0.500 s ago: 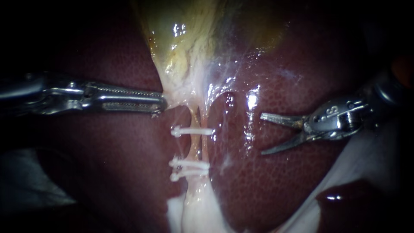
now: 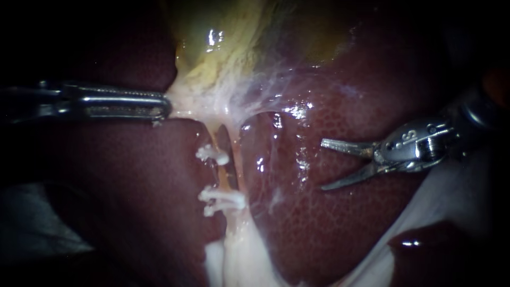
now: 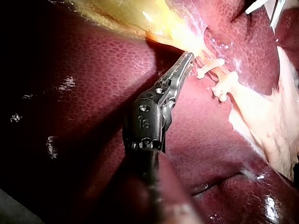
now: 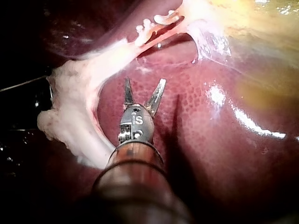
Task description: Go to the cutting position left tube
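Endoscope view, left to right. The left instrument [image 2: 168,109] enters from the left edge at mid-height. Its pincer is closed, with no gap showing between the two halves, and it grips the pale tissue [image 2: 196,103] at the lower end of the gallbladder [image 2: 223,58]. This tissue is drawn taut toward the pincer tip. The left wrist view [image 3: 189,57] confirms the closed pincer, with its tip buried in the same pale tissue.

Just left of centre, a thin yellowish tube [image 2: 227,178] runs down from the held tissue across the liver [image 2: 319,228]. One white clip [image 2: 212,155] crosses it higher up, and a pair of clips [image 2: 222,201] sits lower down. The bare stretch lies between them.

The right instrument [image 2: 322,165] comes in from the right edge. Its pincer stands wide open in a V, holds nothing, and points toward the tube from well apart. In the right wrist view [image 4: 145,81] the open pincer lies over bare liver. The clipped tube [image 4: 156,35] is ahead of it.

Hard to make out:
- A second strand runs beside the tube, with a dark gap between them, so which of the two is the left tube cannot be told with certainty.
- Both shafts fade into darkness at the frame edges.
- The gallbladder is cut off at the top edge.
- A dim grey patch [image 2: 37,223] at lower left cannot be identified.

A small stamped mark [image 2: 408,135] shows on the right instrument's wrist.
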`<state>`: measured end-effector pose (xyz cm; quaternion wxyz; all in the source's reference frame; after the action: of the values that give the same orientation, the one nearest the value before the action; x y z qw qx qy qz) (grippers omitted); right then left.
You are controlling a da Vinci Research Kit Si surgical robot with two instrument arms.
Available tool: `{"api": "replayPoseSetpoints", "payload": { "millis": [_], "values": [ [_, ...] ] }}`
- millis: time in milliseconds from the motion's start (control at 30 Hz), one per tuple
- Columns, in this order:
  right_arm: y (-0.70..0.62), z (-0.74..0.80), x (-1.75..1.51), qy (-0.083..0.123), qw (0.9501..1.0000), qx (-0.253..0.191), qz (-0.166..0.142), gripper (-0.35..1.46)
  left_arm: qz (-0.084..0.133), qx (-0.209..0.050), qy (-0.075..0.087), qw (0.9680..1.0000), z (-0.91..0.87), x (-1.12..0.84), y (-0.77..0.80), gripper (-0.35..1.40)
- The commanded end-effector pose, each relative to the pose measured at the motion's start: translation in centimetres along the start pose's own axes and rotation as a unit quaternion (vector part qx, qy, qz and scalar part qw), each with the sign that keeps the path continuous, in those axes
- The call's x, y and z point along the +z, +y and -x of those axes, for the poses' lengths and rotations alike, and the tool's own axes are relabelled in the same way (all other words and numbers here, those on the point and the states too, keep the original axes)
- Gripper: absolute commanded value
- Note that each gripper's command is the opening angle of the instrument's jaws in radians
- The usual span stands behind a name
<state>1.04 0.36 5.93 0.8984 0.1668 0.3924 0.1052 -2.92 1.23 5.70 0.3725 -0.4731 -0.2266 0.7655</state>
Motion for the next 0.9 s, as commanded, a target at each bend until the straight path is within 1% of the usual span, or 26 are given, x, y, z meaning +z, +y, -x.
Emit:
{"api": "replayPoseSetpoints", "payload": {
  "millis": [33, 133, 167, 367, 433, 600, 700, 900],
  "values": [
    [-0.02, -0.01, 0.05, 0.005, 1.0000, 0.000, -0.005, 1.44, -0.001, 0.001, 0.002, 1.0000, 0.00, 0.00, 0.01, -0.35],
    [-0.07, -0.05, 0.18, 0.020, 0.9994, -0.001, -0.027, 1.44, -0.002, 0.002, 0.002, 1.0000, 0.01, 0.02, 0.01, -0.35],
    [-0.10, -0.06, 0.24, 0.024, 0.9991, 0.006, -0.033, 1.44, -0.002, 0.002, 0.002, 1.0000, 0.01, 0.03, 0.02, -0.35],
    [-0.24, -0.14, 0.63, 0.040, 0.9967, 0.026, -0.066, 1.44, -0.002, 0.002, 0.002, 1.0000, 0.01, 0.03, 0.02, -0.35],
    [-0.27, -0.16, 0.74, 0.043, 0.9959, 0.033, -0.072, 1.44, -0.002, 0.001, 0.002, 1.0000, 0.01, 0.03, 0.03, -0.35],
    [-0.29, -0.23, 1.04, 0.057, 0.9929, 0.054, -0.089, 1.44, -0.003, 0.001, 0.002, 1.0000, 0.00, 0.04, 0.05, -0.35],
    [-0.28, -0.26, 1.18, 0.061, 0.9916, 0.059, -0.097, 1.44, -0.003, 0.001, 0.003, 1.0000, 0.00, 0.04, 0.06, -0.35],
    [-0.23, -0.24, 1.38, 0.063, 0.9899, 0.069, -0.107, 1.44, -0.003, 0.001, 0.003, 1.0000, 0.00, 0.05, 0.07, -0.35]
  ]
}}
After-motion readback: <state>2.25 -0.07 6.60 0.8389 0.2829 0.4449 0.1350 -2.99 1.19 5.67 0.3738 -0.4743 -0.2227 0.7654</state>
